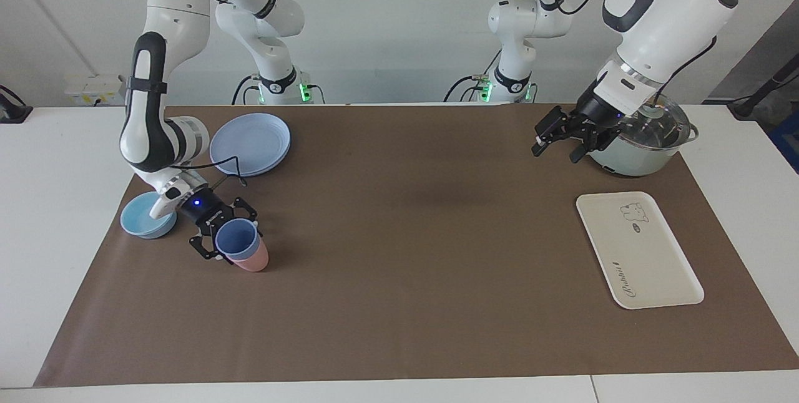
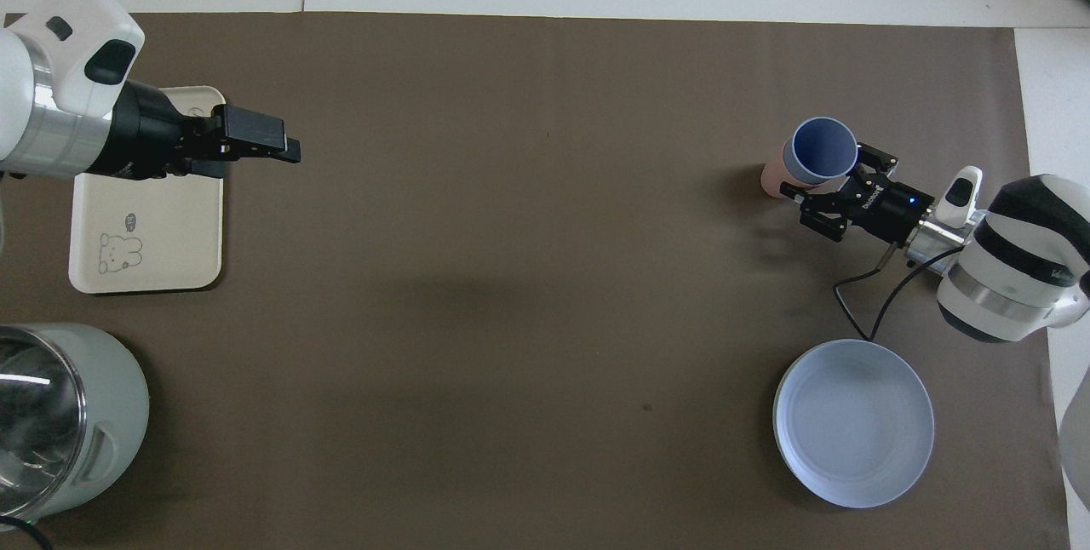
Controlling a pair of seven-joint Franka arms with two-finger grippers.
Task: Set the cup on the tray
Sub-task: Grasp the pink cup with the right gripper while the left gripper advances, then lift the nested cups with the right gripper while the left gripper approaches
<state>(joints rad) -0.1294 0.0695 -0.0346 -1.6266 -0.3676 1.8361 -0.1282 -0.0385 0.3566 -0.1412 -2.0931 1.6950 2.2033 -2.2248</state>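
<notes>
Cup (image 1: pixel 237 237): periwinkle-blue plastic tumbler, nested in the pink cup (image 1: pixel 253 259), toward the right arm's end of the bench (image 1: pixel 399 328), tilted, mouth open upward.
Handling: likely light, stiff, smooth-walled; thin rim probably flexes if squeezed hard; may drag the pink cup along when lifted.
Hold point: across the upper wall just below the rim, above the pink cup's lip.
Right hand (image 1: pixel 218 236): fingers spread either side of the blue cup's rim; contact not clear.
Left hand (image 1: pixel 558 144): waiting high above the bench near the tray; fingers apart, holding nothing.
Tray (image 1: pixel 640 250): cream, bear drawing, well apart at the left arm's end.
Nearby: light-blue bowl (image 1: pixel 147 216), blue plate (image 1: pixel 251 144).
</notes>
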